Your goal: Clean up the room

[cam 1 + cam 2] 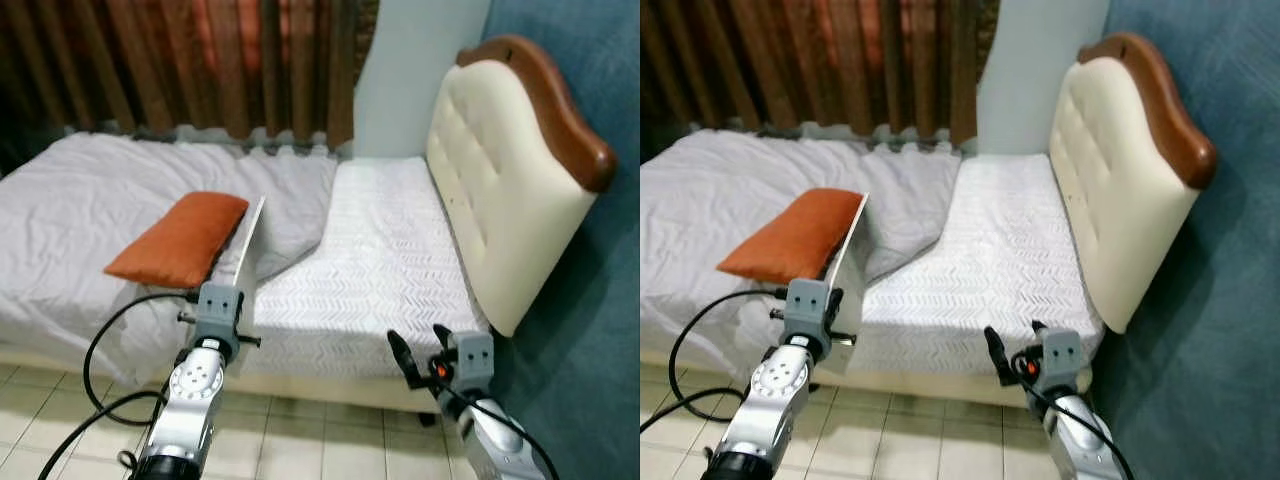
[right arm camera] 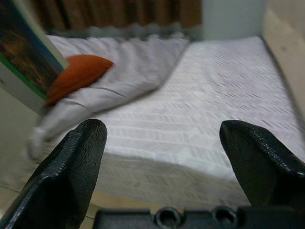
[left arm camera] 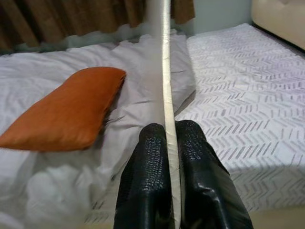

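A thin flat picture panel stands on edge over the front of the bed, my left gripper (image 3: 170,131) shut on its near edge. In the right wrist view the panel (image 2: 21,52) shows a dark picture with a green stripe. Just beside the panel, to the left, an orange pillow (image 1: 180,238) lies on the crumpled grey duvet (image 1: 100,190). My right gripper (image 1: 420,348) hovers open in front of the bed's right corner, nothing between its fingers (image 2: 78,157).
The bare white patterned mattress (image 1: 390,250) takes up the bed's right half. A cream padded headboard (image 1: 500,170) with a brown wooden rim stands at the right against a blue wall. Brown curtains (image 1: 200,60) hang behind. Pale tiled floor (image 1: 300,440) lies below.
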You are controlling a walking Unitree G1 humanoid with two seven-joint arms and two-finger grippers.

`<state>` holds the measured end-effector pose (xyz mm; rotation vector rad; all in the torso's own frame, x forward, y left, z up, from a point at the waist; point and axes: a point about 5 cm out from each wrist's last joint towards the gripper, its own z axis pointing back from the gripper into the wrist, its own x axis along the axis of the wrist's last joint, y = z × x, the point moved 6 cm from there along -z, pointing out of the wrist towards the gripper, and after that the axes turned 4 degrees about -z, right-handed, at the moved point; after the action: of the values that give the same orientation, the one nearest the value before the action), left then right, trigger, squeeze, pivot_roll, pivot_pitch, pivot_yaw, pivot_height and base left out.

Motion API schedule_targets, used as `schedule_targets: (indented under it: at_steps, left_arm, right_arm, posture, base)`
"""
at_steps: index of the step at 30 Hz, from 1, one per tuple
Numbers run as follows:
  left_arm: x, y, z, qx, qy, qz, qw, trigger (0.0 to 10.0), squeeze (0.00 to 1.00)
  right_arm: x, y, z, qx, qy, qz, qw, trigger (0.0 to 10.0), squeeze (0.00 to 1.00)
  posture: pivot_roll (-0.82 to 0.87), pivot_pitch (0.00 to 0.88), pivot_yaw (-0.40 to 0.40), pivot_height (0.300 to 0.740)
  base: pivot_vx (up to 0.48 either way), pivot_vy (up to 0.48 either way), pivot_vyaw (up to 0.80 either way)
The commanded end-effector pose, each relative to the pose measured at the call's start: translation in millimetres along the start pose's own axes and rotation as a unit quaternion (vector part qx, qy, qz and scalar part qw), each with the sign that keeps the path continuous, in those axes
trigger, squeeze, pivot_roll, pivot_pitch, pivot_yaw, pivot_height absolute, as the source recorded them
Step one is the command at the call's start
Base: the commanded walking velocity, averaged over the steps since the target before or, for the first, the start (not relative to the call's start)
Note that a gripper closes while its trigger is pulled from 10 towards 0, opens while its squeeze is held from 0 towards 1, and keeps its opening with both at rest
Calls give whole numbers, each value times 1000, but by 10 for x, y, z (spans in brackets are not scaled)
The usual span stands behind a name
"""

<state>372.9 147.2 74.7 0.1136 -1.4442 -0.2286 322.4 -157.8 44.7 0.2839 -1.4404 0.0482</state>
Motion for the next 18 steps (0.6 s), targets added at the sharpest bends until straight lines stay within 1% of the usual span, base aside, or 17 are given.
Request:
schedule_targets:
  at_steps: [1,18]
  left_arm:
    - [255,-170,-66,-23,-39,5,999,10000,0]
    - [237,-205,-98,-31,-35,5,999,10000,0]
  right_arm:
    - [13,-129,41,-16,0,5,1000,10000,0]
    - [2,-123,48,-11,2,6,1000,10000,0]
  posture:
    - [-11,7,-28,740]
    - [-21,11,-30,740]
  base:
    - [480,0,0]
    - [480,0,0]
